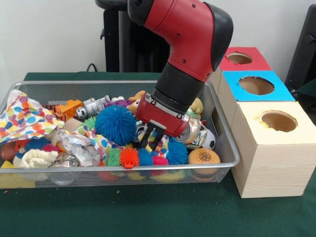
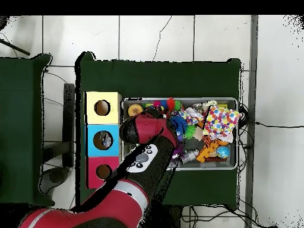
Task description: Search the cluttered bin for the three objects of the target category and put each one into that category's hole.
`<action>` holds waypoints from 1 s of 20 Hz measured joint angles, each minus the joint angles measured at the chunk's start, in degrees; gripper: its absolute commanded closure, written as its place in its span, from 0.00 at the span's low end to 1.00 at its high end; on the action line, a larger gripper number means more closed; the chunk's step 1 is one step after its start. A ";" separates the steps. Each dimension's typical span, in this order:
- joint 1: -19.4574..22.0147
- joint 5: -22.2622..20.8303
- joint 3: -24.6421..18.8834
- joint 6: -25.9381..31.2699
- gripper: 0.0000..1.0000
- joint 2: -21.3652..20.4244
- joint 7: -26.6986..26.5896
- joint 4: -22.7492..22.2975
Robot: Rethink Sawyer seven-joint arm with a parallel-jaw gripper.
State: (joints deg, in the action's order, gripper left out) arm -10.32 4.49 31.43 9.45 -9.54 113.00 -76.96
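While the red and black arm reaches down into the silver wire-mesh bin [image 1: 224, 148], its pincer [image 1: 152, 139] hangs low over the clutter at the bin's middle, black fingers [image 1: 146, 138] still apart but closing. The target category is not stated, so which items count is a judgement only.

Directly under and around the tips lie several spiky rubber balls: a large blue spiky ball [image 1: 115, 124] touching the pincer's left side in the front view, a small orange spiky ball [image 1: 129, 157], a small blue one [image 1: 145, 157] and a pink one [image 1: 159, 160] just below and toward the camera, plus a mid-sized blue spiky ball [image 1: 177, 152] to the right. A crushed silver can [image 1: 193, 131] lies just behind the pincer housing.

Key relation: the small spiky balls sit just beneath the tips, slightly camera-side, so the nearest catch seems a matter of closing, not a traverse. They are joined in a row, so there is a long axis to align.

Three wooden boxes stand beside the bin, each with a round hole: yellow-topped box [image 1: 276, 148], blue-topped box [image 1: 256, 86], red-topped box [image 1: 242, 59]. All rest on the green desk [image 1: 148, 212].

Overhead view: arm covers the bin's box-side half; pincer hidden there.
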 measured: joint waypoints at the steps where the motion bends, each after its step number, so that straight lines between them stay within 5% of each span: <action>1: -0.01 0.04 0.00 0.00 1.00 0.00 0.00 0.00; 11: -0.30 0.07 -0.02 2.42 1.00 -2.48 0.00 -2.01; 20: 3.09 -0.24 -0.27 6.31 1.00 -13.06 0.00 -8.69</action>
State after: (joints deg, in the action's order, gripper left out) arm -7.22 4.25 31.17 15.76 -22.61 113.00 -85.64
